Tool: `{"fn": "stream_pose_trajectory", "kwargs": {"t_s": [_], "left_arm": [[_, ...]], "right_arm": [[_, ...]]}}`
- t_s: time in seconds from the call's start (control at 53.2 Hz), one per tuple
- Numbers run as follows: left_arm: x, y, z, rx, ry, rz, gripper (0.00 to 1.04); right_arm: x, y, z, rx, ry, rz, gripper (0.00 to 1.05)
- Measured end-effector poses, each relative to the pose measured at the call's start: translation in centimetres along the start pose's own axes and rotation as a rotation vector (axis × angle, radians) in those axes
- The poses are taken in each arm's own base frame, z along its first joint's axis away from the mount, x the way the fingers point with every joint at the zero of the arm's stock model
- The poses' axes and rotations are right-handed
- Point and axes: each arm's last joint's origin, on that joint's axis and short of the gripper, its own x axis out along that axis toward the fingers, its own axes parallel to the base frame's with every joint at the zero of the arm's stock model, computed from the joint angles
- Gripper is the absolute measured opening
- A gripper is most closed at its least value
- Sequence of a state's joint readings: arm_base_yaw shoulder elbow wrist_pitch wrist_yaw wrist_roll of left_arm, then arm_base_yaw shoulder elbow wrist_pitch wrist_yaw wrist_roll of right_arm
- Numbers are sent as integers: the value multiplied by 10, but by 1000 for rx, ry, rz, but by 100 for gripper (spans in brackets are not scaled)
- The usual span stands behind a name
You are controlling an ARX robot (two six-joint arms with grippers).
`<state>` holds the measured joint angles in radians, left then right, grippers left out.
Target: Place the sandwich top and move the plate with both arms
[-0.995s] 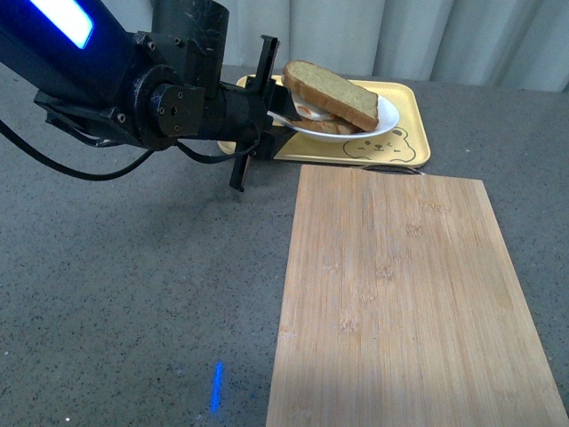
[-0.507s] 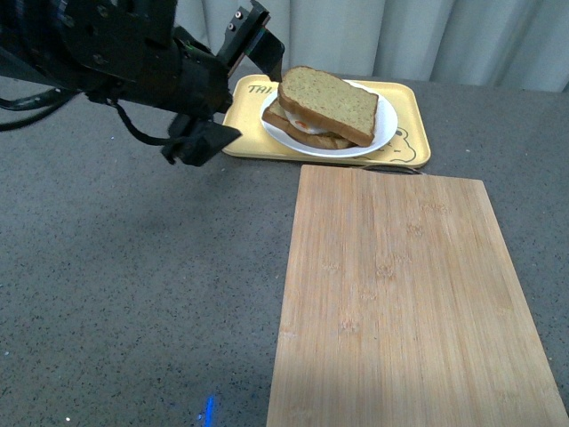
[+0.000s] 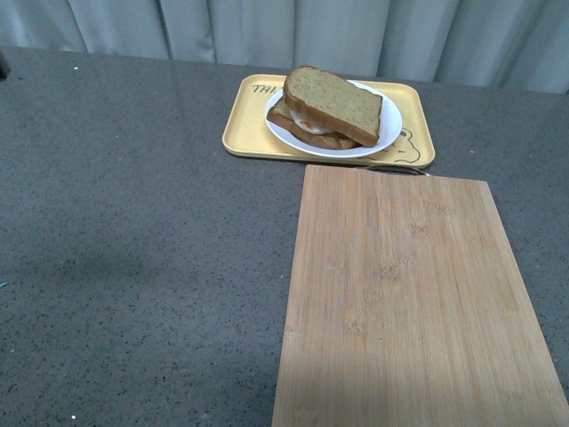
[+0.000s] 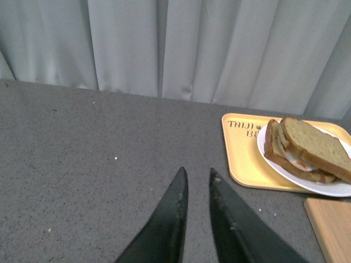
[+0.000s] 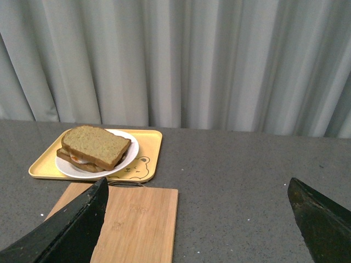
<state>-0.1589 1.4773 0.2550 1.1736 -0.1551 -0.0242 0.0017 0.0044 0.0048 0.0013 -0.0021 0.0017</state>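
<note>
Front view has the sandwich top (image 3: 336, 101) sitting on the egg slice, plate (image 3: 388, 130) on the yellow tray (image 3: 242, 135); wrist views have left pincer (image 4: 197, 183) nearly closed and empty, right pincer (image 5: 197, 211) spread wide, so both jobs look done and backing clear seems next.

Grey speckled table (image 3: 133, 231) carries yellow tray (image 3: 244, 133) and wooden board (image 3: 400, 302).

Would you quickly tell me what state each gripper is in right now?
Left gripper: nearly shut, a narrow gap between the fingers, holding nothing.
Right gripper: wide open, empty.
</note>
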Motion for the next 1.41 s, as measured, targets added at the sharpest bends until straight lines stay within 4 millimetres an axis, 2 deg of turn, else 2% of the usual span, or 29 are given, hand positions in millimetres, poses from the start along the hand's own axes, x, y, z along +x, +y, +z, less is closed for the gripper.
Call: {"fn": "stream_pose_trajectory", "kwargs": {"t_s": [0.056,0.169,0.545,1.408], "left_arm": [[-10,4,5,-1,-14,2,3],[-24,9,11,1,-47,-4,4],[-60,27,8,9,-33,-19,4],[-104,31,16,8,-67,1,4]], "right_arm": [[0,0,0,0,0,0,95],[0,0,0,0,0,0,95],[0,0,0,0,0,0,95],[0,0,0,0,0,0,95]]}}
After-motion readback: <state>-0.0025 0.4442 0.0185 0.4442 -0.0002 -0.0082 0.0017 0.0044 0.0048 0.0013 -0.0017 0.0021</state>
